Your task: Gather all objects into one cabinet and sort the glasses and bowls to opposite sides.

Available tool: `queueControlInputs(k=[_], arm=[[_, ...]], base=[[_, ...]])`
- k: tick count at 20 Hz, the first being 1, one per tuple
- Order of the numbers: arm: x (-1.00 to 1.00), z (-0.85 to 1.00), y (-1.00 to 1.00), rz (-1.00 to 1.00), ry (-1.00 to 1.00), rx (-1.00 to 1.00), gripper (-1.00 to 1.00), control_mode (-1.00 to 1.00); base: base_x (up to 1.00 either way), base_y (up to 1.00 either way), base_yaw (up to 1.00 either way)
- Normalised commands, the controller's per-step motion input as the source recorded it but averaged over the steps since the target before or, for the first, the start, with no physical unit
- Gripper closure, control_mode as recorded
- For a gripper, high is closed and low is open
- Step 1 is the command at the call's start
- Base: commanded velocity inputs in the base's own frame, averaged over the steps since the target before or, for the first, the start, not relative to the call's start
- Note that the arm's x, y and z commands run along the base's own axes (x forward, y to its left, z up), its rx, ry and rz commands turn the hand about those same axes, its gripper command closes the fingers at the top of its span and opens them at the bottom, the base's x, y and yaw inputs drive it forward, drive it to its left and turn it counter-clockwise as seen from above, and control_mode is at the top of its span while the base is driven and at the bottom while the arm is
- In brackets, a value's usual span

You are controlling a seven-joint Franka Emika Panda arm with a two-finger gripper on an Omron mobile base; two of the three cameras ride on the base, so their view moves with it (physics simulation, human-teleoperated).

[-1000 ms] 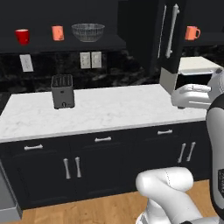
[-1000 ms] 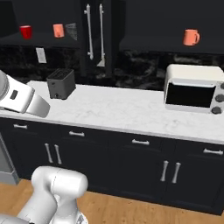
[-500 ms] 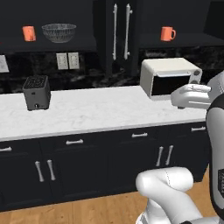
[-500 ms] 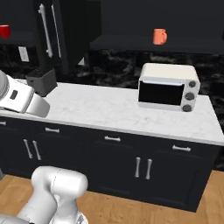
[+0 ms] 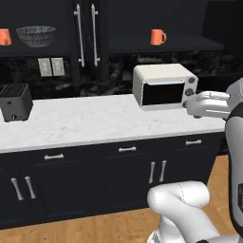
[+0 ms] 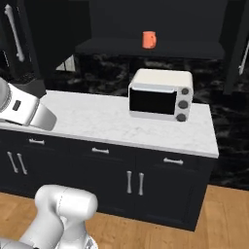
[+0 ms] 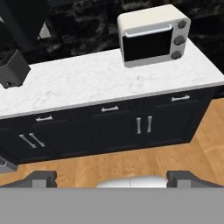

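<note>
One orange mug (image 5: 157, 37) sits alone on the open shelf above the cream toaster oven (image 5: 164, 86), well apart from the other orange mug (image 5: 4, 37) and the see-through bowl (image 5: 36, 35) on the shelf far off to the side; nothing is gathered yet, so I'd call this the approach stage, with no pick begun. The gripper (image 7: 112, 178) is empty, fingers spread to full width, and the hand view looks down across the white counter (image 7: 87, 83) and the lower cabinets (image 7: 109, 127) toward the wood floor. From the fingers, the toaster oven is well ahead and off to one side, and the dark toaster (image 7: 13, 68) is well ahead on the other side. The lone mug is far above and beyond the fingertips, nowhere near reach of a grasp. The black upper cabinet (image 5: 88, 35) doors with the long silver bar handles (image 5: 78, 35) look open in the left base view, between the two shelves. My read on the next move: raise and tilt the hand up to shelf height, line the open fingers around the lone mug's body clear of its side handle, then close. No cabinet door needs opening before anything goes in. Main risk is clipping the toaster oven top on the way up, since the mug stands directly over it.
</note>
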Motion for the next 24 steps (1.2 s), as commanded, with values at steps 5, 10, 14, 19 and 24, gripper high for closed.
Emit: queueControlInputs(k=[5,10,14,19,24], arm=[[0.0,0.0,0.0,0.0,0.0,0.0,-1.0,1.0],[0.0,0.0,0.0,0.0,0.0,0.0,-1.0,1.0],[0.0,0.0,0.0,0.0,0.0,0.0,-1.0,1.0],[0.0,0.0,0.0,0.0,0.0,0.0,-1.0,1.0],[0.0,0.0,0.0,0.0,0.0,0.0,-1.0,1.0]], base=[[0.26,-0.66,0.0],[0.64,-0.73,0.0],[0.74,-0.51,0.0],[0.43,0.08,0.0],[0.47,0.08,0.0]])
